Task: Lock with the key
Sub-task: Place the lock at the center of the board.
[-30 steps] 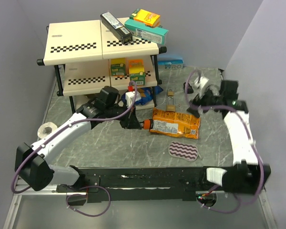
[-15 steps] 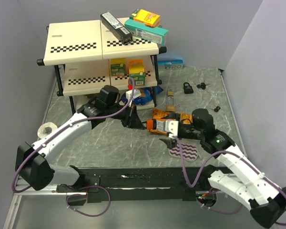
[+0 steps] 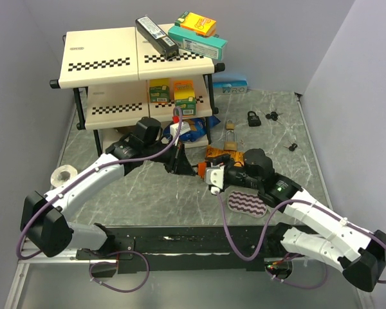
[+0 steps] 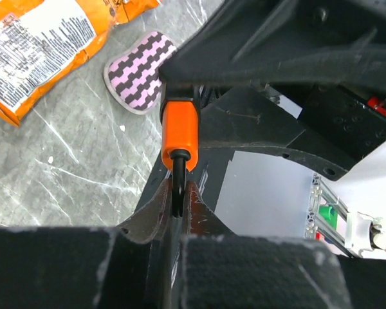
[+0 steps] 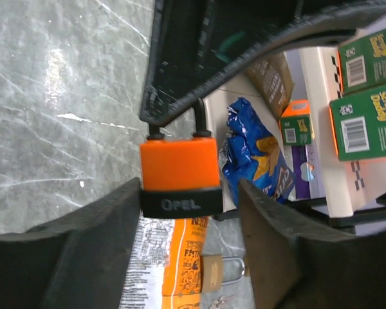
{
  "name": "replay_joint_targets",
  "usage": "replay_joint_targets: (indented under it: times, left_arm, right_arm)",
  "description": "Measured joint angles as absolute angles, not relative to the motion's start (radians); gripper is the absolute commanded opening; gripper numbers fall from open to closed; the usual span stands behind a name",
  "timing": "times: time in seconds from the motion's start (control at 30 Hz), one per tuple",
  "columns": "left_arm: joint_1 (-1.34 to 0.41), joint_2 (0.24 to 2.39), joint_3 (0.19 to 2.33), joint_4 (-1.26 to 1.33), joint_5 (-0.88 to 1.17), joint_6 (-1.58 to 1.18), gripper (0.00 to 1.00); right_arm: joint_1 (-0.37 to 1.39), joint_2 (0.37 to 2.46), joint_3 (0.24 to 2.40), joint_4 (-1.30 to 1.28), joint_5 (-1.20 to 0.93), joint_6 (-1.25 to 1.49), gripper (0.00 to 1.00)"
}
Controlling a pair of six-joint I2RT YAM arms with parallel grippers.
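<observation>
At the tabletop (image 3: 148, 196) centre, the right hand (image 5: 188, 196) straddles the orange padlock (image 5: 179, 168), jaws partly open either side of its body. At its 9 o'clock the left hand (image 3: 182, 165) pinches the shackle (image 4: 178, 177) tight. Farther off, at 2 o'clock, lie keys (image 3: 272, 116).

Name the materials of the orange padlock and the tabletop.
Orange padlock: probably matte plastic or rubber casing, even colour, no metallic shine. Tabletop: grey, white-veined, with glare patches; polished marble or a marble-print sheet.
</observation>
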State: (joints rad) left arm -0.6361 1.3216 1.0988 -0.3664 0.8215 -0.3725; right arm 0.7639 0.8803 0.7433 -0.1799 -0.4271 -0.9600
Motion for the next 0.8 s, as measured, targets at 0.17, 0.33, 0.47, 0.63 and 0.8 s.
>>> replay_joint_targets:
  times: [0.17,0.33,0.47,0.63,0.8]
  left_arm:
    - [-0.636,1.321,1.099,-0.361,0.809,-0.372,0.01]
    - [-0.637,1.321,1.098,-0.360,0.805,-0.380,0.01]
    - [-0.640,1.322,1.098,-0.362,0.792,-0.383,0.01]
    - [-0.643,1.323,1.098,-0.365,0.781,-0.383,0.01]
    - [-0.644,1.324,1.098,-0.367,0.777,-0.379,0.30]
  right_arm:
    - [0.780,0.899,0.743,-0.181,-0.427,-0.990,0.59]
    - [0.788,0.904,0.743,-0.181,-0.417,-1.013,0.59]
    - [0.789,0.915,0.745,-0.182,-0.410,-1.018,0.59]
    - [0.789,0.925,0.746,-0.181,-0.407,-1.019,0.41]
    - [0.789,0.928,0.752,-0.190,-0.406,-1.016,0.04]
